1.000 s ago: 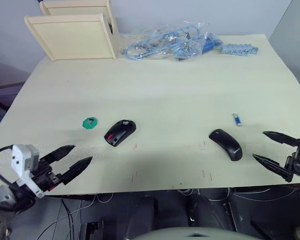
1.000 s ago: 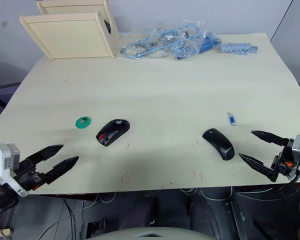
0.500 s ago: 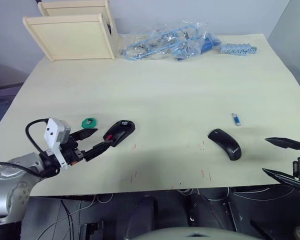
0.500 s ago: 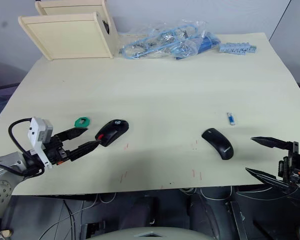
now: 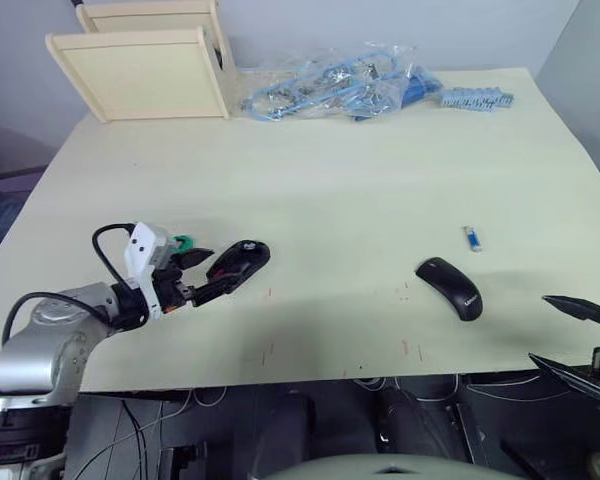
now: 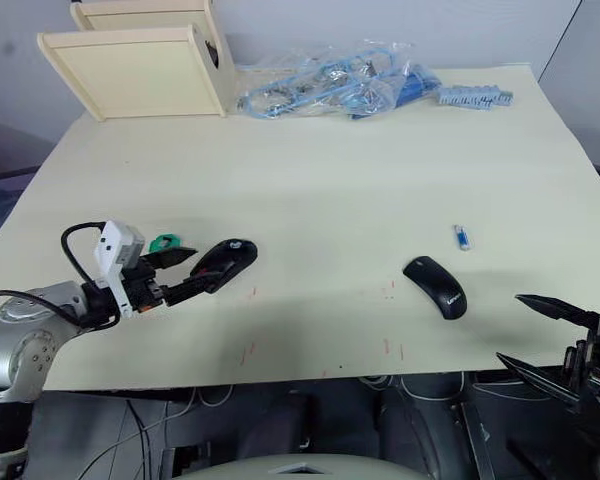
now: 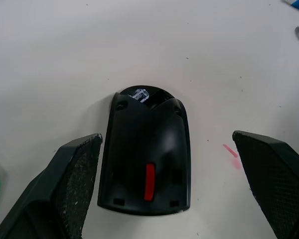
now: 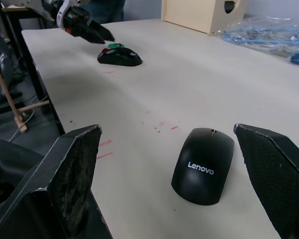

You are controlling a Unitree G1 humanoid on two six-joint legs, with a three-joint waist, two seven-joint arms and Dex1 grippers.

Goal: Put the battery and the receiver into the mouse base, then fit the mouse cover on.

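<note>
Left gripper [image 5: 204, 272] hovers with its two black fingers spread wide at the near end of the mouse base [image 5: 238, 264], one finger on either side of the shell and neither touching it, as the left wrist view shows. Right gripper [image 6: 542, 338] hangs off the table's front edge on the robot's right, its fingers also parted wide, with nothing between them.

Beneath them a pale cream table [image 5: 320, 170] carries everything. At its far left corner stands a light wooden rack [image 5: 145, 70], and beside it, along the back edge, lies a clear plastic bag of blue cables [image 5: 335, 85] with a strip of blue connectors [image 5: 477, 98] just to its right.

On the robot's right half of the table, the mouse cover [image 5: 451, 287] lies glossy side up, its white lettering legible in the right wrist view, well apart from the base. The mouse base sits on the left half, hollow side up with a red part showing inside. Just beside it, toward the robot's left, a green round disc [image 6: 164, 243] lies partly behind the left gripper. The battery [image 5: 474, 238], blue with a pale end, rests flat on the table just beyond the cover.
</note>
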